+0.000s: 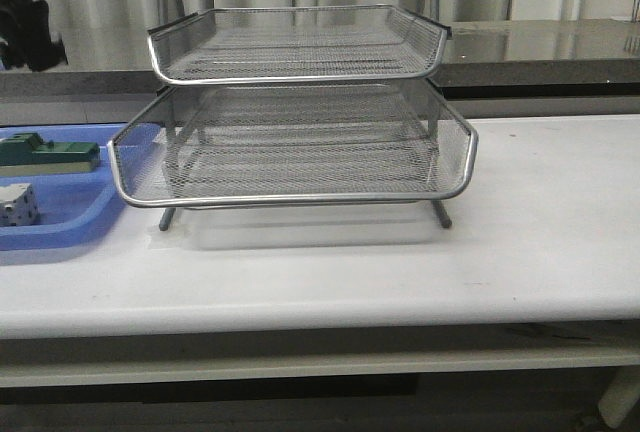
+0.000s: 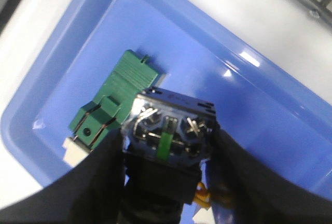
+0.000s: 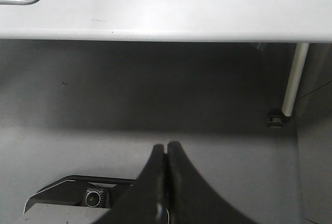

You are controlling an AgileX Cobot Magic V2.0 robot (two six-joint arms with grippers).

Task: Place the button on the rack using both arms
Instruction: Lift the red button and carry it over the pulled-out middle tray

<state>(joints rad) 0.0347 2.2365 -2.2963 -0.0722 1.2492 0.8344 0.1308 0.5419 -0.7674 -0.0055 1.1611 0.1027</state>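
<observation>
Presently listed, largest first. Surface [image 1: 540,252]: white, carrying all items. Rack [image 1: 300,142]: silver wire mesh, tiered, centred on surface, trays bare. Blue tray [image 1: 70,227]: shallow plastic, just beside rack on its left, holding green block [image 1: 45,152] and white cube-like part [image 1: 18,204]. Left end effector [image 2: 166,180]: black fingers [image 2: 88,182] clamped on either side of button [image 2: 168,130], above blue tray. Button: blue-black rear block with metal terminals facing wrist camera, head hidden, near green block. Right end effector [image 3: 166,156]: fingers pressed together, holding nothing, out past surface's front edge.
</observation>
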